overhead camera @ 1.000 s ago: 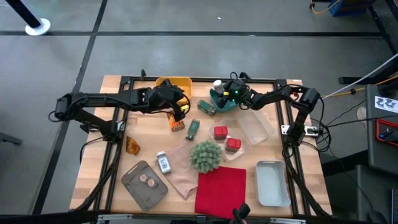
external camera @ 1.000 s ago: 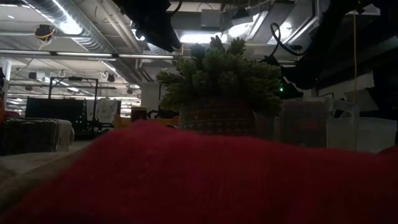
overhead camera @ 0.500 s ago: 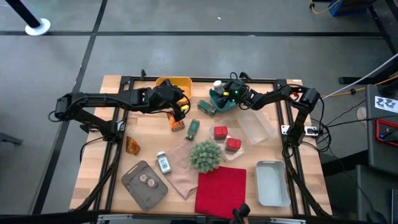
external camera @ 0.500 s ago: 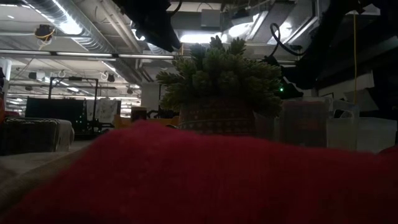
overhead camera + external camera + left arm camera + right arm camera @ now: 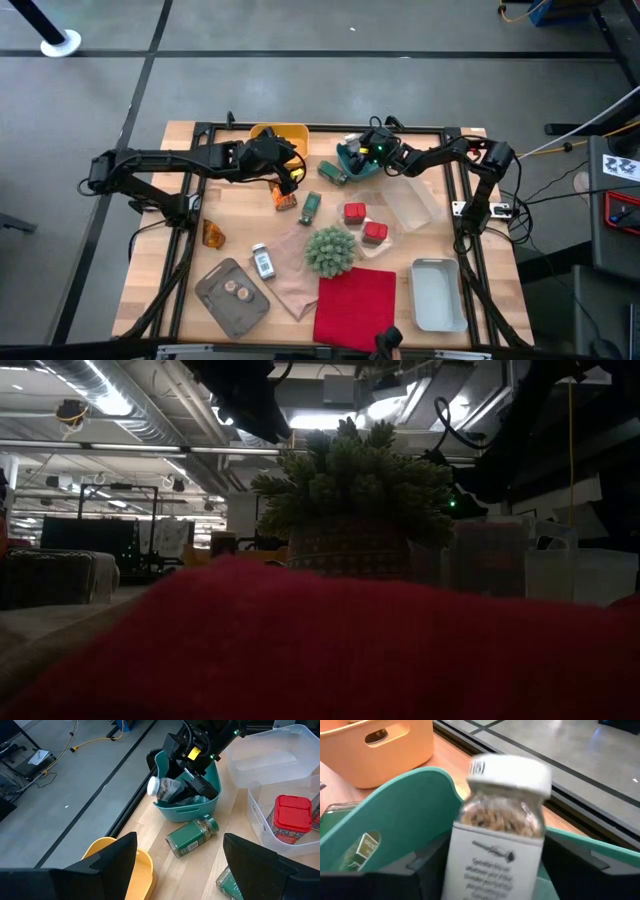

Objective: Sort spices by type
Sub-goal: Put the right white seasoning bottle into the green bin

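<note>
nearby, right claw (image 5: 192,767) in teal bin (image 5: 187,809) (white-capped jar (image 5: 502,827) between fingers, grip unclear), green jar (image 5: 192,836) beside

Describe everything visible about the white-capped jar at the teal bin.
The jar is clear, glass or plastic by its look, with a wide white cap, brownish spice inside and a white printed label. It sits between the right hand's fingers, over the teal bin at the table's far edge; from the left wrist view it lies tilted, cap towards the bin's rim. Whether it touches the bin is unclear.
</note>
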### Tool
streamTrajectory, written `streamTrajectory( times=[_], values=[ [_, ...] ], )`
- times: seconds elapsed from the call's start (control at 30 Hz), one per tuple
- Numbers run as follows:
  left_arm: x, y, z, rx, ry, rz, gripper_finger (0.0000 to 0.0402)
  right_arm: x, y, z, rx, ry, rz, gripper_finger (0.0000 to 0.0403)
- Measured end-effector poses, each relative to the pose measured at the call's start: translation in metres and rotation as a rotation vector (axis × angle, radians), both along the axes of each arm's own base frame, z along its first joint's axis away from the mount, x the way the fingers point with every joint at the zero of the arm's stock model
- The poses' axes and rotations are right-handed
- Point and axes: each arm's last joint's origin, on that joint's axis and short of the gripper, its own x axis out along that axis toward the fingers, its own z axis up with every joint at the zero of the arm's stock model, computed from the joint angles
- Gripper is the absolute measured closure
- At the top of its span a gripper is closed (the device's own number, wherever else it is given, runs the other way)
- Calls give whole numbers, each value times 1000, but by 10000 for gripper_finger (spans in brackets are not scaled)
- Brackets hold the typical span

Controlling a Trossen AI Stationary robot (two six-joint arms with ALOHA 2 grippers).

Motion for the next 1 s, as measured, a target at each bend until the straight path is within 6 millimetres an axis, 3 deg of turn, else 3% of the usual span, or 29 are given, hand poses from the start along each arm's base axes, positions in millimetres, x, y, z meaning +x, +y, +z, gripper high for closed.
streamTrajectory(
  times=[0.13, 0.3, 0.43, 0.67, 1.0],
  values=[
    [0, 0, 0, 0, 0, 0, 121, 0, 0, 0, -30, 18, 20, 94],
    [0, 0, 0, 0, 0, 1, 121, 4, -3, 5, -39, 11, 22, 97],
    [0, 0, 0, 0, 0, 1, 121, 8, -5, 10, -52, -6, 21, 122],
    [0, 0, 0, 0, 0, 1, 121, 10, -6, 13, -52, -8, 23, 204],
    [0, 0, 0, -2, -2, 2, 121, 10, -7, 13, -47, -3, 23, 204]
  ],
)
